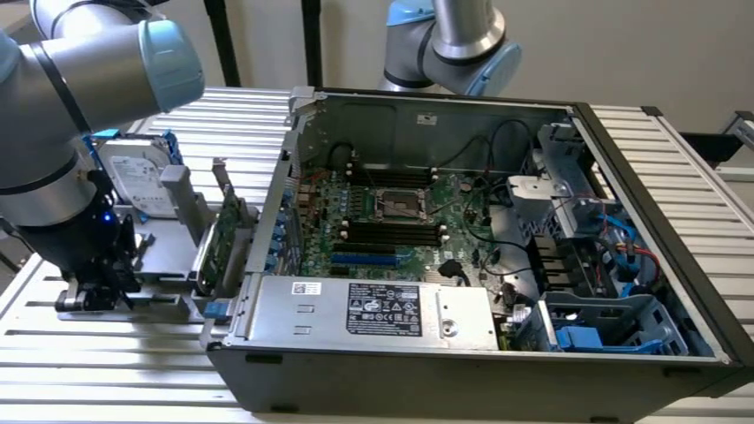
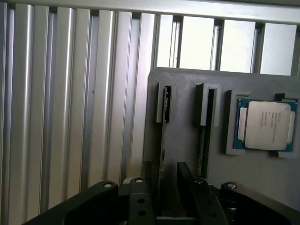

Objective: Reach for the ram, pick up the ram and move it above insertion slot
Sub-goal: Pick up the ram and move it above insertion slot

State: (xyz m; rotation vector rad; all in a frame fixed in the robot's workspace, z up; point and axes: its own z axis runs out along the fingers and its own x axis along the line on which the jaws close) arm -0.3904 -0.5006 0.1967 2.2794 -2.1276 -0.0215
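The ram (image 2: 162, 140) stands on edge in a narrow slot of a grey holder (image 2: 183, 89), seen as a thin dark-green strip. My gripper (image 2: 163, 169) is lowered over it and open, with one black finger (image 2: 144, 183) on each side of the stick and a small gap to it on both sides. In the exterior view the gripper (image 1: 90, 294) sits low over the holder at the exterior view's left, outside the computer case. The black insertion slots (image 1: 395, 233) lie on the motherboard inside the open case, below the processor socket.
A processor chip (image 2: 267, 124) rests in a recess of the holder, and a second slot (image 2: 204, 131) runs beside the ram. A hard drive (image 1: 136, 181) stands behind the gripper, and a green expansion card (image 1: 219, 240) stands between gripper and case (image 1: 471, 371). The table is ribbed aluminium (image 2: 70, 93).
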